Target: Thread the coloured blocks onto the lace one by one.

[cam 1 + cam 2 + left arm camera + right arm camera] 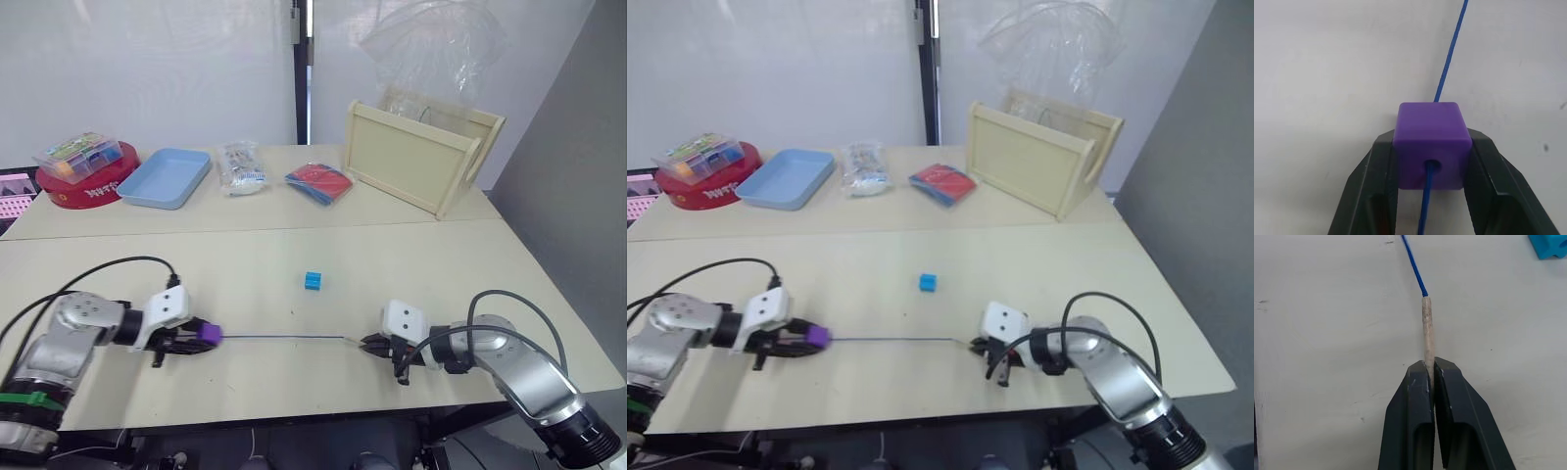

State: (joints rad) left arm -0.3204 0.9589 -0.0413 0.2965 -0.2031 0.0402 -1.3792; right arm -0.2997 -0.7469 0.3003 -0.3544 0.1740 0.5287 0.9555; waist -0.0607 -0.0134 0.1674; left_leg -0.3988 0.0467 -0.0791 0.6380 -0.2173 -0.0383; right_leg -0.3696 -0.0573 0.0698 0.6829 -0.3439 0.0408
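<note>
No legible writing: white lettering on the round red tin (pixel 83 186) is too small to read. Left gripper (pixel 1432 161) clenched on a smooth purple plastic cube (pixel 1432 144), the thin dark-blue cord (pixel 284 337) passing through its hole. Right gripper (pixel 1429 369) pinches the cord's pale, rough stiff tip (pixel 1426 325). Cord runs taut across the matte beige table (pixel 245 264). Cyan cube (pixel 313 281) sits apart, behind it.

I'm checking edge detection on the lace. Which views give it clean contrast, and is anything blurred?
Left wrist view: lace crisp blue on pale table, purple block sharp. Right wrist view: pale tip low contrast against the table; cyan block cut off at the corner. Left eye view: lace thin and faint.
</note>
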